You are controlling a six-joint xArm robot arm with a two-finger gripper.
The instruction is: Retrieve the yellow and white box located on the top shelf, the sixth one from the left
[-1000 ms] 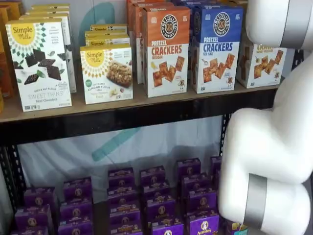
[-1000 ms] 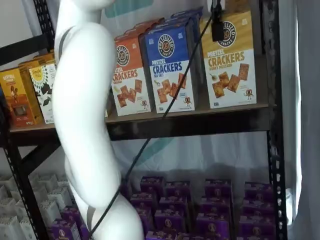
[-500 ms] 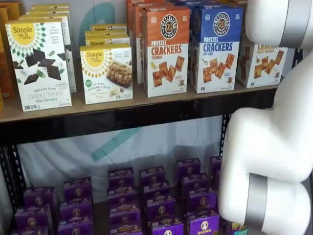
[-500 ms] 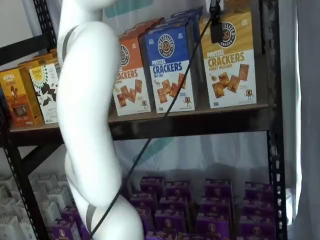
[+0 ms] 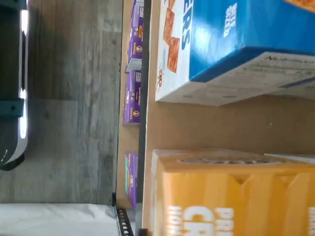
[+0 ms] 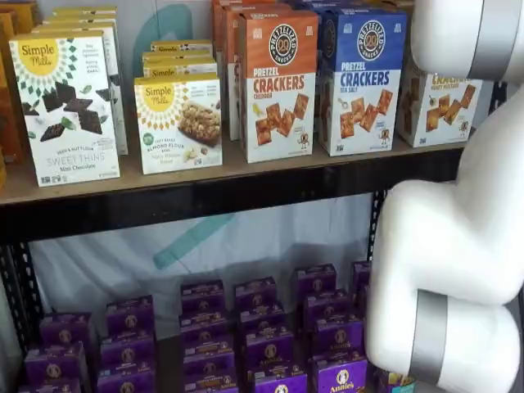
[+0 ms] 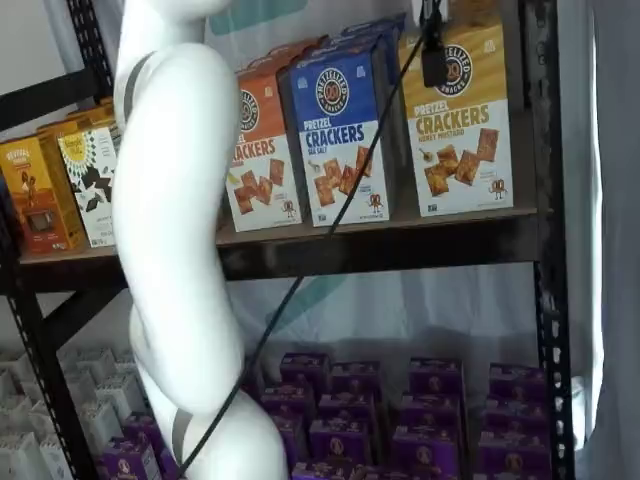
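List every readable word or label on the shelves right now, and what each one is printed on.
"PRETZEL CRACKERS": yellow and white box; flavour line unreadable.
"PRETZEL CRACKERS SEA SALT": blue-and-white box.
"PRETZEL CRACKERS CHEDDAR": orange-and-white box.
"Simple Mills", "SWEET THINS", "Mint Chocolate": tall white box.
"Simple Mills": short white box; the rest is blurred.
"Annie's": purple box.
Round logos: too small.

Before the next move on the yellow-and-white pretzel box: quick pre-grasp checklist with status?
1. Target, the tall yellow and white cardboard pretzel crackers box, upright on the tan wooden top shelf: ok.
2. Gap between target and neighbouring blue and white crackers box, seen in wrist view: ok.
3. Black end effector fingers over the target's upper front: ok.
4. End effector open or closed on the box: cannot tell, fingers seen as one dark shape.
5. Black cable hanging across the blue box front: not ok, snag risk.
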